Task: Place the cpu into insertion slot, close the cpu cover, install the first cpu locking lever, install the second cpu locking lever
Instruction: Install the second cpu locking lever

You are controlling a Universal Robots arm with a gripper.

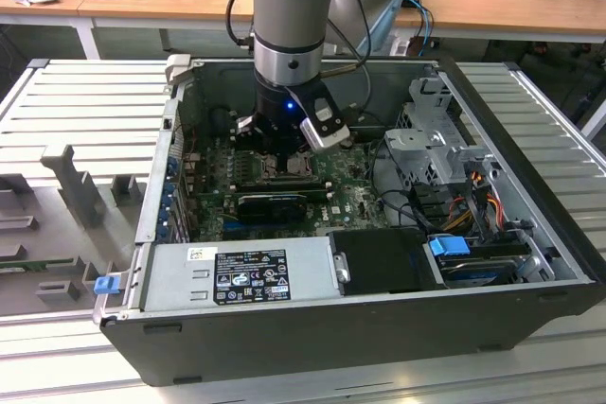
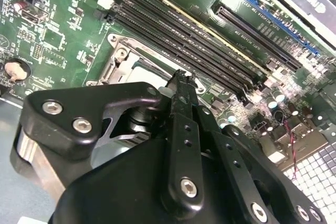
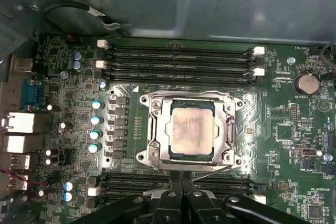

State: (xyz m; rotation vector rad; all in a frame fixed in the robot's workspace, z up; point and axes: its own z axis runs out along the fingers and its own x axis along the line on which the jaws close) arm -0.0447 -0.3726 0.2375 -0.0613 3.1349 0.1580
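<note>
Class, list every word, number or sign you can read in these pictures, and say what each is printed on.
"BATTERY" can be read for certain, on the green circuit board.
Black label on the power supply: print too small to read.
White sticker beside it: too small.
Most other white lettering on the green circuit board: too small.
cpu face: markings too faint.

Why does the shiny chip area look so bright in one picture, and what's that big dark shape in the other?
In the first wrist view, light glares off the cpu cover around the cpu. In the second wrist view, the gripper sits close to the lens, dark and looming, hiding most of the insertion slot.
</note>
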